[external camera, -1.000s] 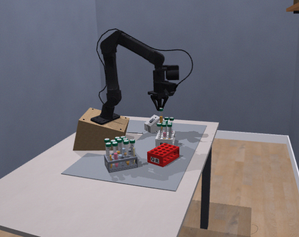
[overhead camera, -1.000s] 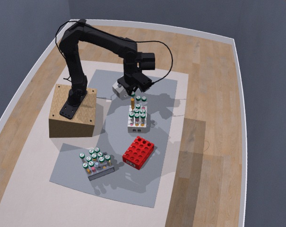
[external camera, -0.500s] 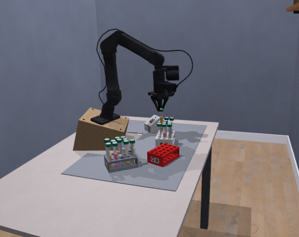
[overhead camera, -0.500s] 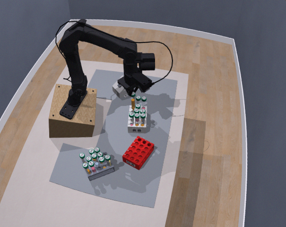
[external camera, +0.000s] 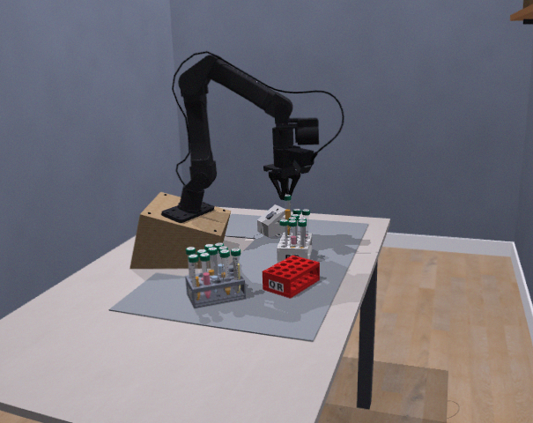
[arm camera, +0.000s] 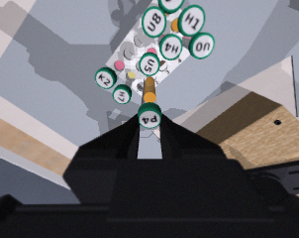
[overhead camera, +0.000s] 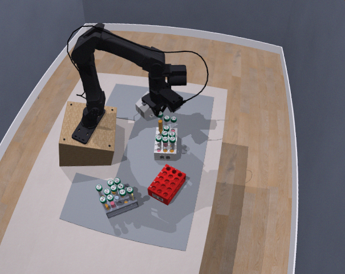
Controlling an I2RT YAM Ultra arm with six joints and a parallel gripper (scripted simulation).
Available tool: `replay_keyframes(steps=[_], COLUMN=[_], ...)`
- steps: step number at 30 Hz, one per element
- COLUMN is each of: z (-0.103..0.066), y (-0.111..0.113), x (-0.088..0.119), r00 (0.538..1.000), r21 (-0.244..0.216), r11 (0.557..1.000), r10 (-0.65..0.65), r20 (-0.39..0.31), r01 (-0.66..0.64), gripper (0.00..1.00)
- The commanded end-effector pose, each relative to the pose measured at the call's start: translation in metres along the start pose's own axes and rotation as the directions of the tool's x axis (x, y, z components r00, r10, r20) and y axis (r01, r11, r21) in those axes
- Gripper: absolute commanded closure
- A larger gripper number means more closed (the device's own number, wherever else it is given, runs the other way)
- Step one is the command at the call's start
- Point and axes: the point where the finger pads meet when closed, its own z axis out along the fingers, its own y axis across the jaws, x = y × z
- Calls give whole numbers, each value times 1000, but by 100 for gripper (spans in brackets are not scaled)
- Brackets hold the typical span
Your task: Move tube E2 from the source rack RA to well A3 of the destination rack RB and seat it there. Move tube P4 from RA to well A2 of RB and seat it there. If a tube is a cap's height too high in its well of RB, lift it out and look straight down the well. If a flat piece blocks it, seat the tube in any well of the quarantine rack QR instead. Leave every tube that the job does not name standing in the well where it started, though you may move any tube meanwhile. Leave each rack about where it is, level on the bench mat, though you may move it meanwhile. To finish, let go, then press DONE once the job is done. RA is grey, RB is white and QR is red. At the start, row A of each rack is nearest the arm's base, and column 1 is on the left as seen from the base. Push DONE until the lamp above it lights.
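Grey mat (overhead camera: 92,212): fingers clamp tube P4 (arm camera: 149,118) above RB (overhead camera: 165,153).

The end effector (arm camera: 149,130) fills the lower part of the view, dark, and it is closed on the tube P4 (arm camera: 149,118), gripping it at the green cap. The orange body of the tube points down toward the white rack (arm camera: 121,56). In this rack stand capped tubes: U5 (arm camera: 149,63), K2 (arm camera: 105,78), H4 (arm camera: 170,47), U0 (arm camera: 202,46), H1 (arm camera: 191,21), U8 (arm camera: 153,22). Some wells are open. At the right, a wooden block (arm camera: 253,130) is on the desk (arm camera: 11,106).
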Motion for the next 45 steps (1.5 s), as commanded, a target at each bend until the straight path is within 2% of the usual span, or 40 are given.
replay_keyframes(steps=[1, 3, 4, 9, 23, 28, 45], z=[11, 11, 11, 12, 17, 17, 27], y=[-10, -10, -13, -8, -13, -8, -7], x=[0, 0, 3, -2, 2, -2, 6], r00=[1000, 1000, 1000, 1000, 1000, 1000, 1000], r21=[35, 35, 49, 30, 41, 28, 32], r11=[999, 999, 999, 1000, 999, 1000, 999], r10=[6, 6, 8, 6, 7, 7, 0], r20=[-7, -7, -19, -3, -12, -1, -12], r01=[-6, -6, -7, -6, -6, -7, 0], gripper=[100, 100, 100, 100, 100, 100, 100])
